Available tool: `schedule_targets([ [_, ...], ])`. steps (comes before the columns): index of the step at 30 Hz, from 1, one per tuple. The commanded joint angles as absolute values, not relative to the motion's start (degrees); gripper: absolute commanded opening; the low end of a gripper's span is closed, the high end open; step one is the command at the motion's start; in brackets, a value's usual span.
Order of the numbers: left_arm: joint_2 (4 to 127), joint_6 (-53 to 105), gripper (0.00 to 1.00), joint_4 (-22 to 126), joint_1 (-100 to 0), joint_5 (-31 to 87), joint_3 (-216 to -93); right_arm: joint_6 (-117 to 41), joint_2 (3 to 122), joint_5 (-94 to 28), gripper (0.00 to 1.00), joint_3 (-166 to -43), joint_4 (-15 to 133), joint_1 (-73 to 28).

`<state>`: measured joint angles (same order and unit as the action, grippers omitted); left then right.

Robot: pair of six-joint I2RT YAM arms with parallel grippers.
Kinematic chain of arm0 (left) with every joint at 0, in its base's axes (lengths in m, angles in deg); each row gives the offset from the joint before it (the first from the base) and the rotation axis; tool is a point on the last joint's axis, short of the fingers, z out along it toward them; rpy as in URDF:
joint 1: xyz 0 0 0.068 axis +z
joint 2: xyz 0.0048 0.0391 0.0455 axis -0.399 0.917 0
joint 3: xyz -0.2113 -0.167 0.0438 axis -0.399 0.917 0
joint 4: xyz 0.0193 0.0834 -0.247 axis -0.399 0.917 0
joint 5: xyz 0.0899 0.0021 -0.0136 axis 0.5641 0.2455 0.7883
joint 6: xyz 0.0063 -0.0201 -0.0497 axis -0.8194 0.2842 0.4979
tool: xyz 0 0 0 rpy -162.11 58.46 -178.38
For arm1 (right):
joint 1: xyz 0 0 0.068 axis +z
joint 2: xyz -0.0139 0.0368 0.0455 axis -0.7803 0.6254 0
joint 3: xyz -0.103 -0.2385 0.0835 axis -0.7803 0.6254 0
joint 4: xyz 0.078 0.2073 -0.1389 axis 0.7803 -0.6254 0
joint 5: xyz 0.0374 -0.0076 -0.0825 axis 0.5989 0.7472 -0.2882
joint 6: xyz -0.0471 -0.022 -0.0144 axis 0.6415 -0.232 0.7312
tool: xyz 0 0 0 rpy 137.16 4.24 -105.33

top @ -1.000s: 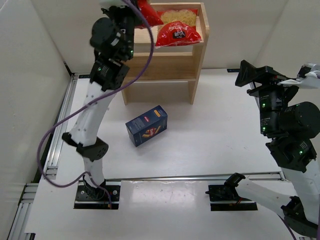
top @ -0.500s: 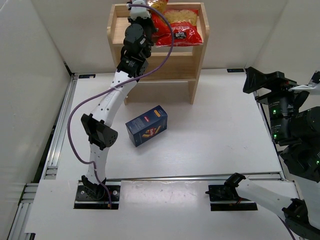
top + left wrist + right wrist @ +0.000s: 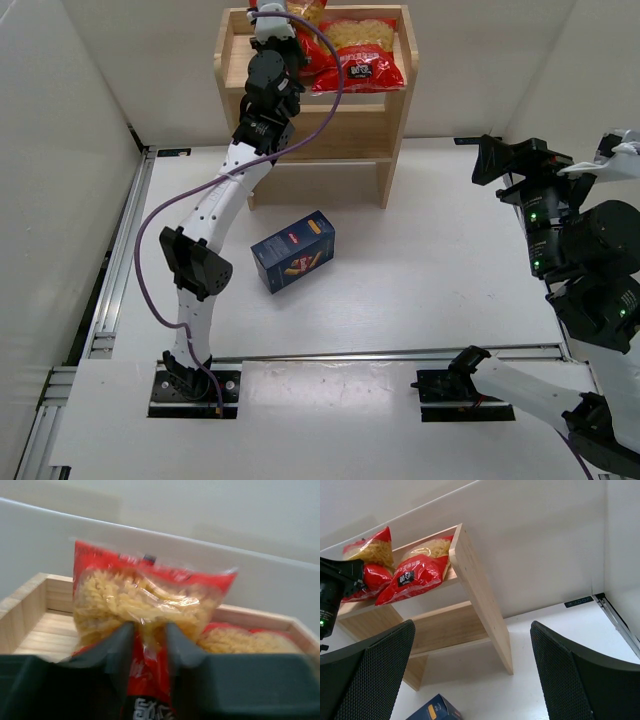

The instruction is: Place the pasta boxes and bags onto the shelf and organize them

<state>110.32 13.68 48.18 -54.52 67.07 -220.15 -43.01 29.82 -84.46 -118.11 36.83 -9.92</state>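
Note:
The wooden shelf stands at the back of the table. My left gripper is over the left part of its top tier, starting to let go of a red pasta bag, which hangs upright in the jaws just above the boards. A second red bag lies on the right of the top tier, and also shows in the right wrist view. The navy pasta box lies on the table in front of the shelf. My right gripper is open and empty, raised at the right and facing the shelf.
White walls close in the left, back and right. Metal rails run along the table's left side and across the front. The shelf's two lower tiers hold nothing that I can see.
My left arm has lowered the red bag to the shelf's top tier. My right arm has shifted slightly. The box has not moved.

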Motion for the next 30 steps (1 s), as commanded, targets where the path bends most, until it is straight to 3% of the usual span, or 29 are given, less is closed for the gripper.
schedule_targets([
  [1, 101.38, 13.95, 0.47, 41.83, -53.93, 66.74, -220.55, -42.65, 29.12, -84.07, 1.00, -118.40, 37.87, -9.80],
  [3, 100.85, 13.95, 0.88, 41.83, -53.93, 66.74, -220.01, -42.65, 28.59, -84.07, 1.00, -117.78, 37.87, -9.80],
  [5, 100.84, 13.95, 1.00, 41.83, -54.62, 67.36, -220.01, -42.65, 28.06, -83.46, 1.00, -117.26, 37.87, -9.80],
  [11, 95.49, 13.95, 1.00, 41.83, -55.77, 66.74, -219.06, -41.60, 31.04, -79.16, 1.00, -119.18, 33.92, -9.80],
  [16, 86.09, 13.95, 1.00, 44.55, -57.61, 68.41, -211.16, -38.26, 40.16, -69.15, 1.00, -123.57, 20.57, -9.80],
  [22, 65.36, 13.95, 1.00, 52.80, -59.63, 71.84, -188.06, -45.45, 48.35, -56.04, 1.00, -119.90, 20.98, -9.80],
  [23, 59.24, 13.95, 1.00, 53.43, -61.03, 71.84, -179.32, -46.94, 48.37, -56.03, 1.00, -119.37, 21.51, -9.80],
  [27, 45.34, 13.95, 1.00, 70.23, -61.92, 57.37, -162.59, -49.50, 47.06, -59.01, 1.00, -113.66, 26.43, -9.80],
  [30, 42.39, 13.95, 1.00, 85.02, -61.92, 42.70, -157.88, -48.89, 45.74, -62.18, 1.00, -110.05, 28.29, -10.33],
])
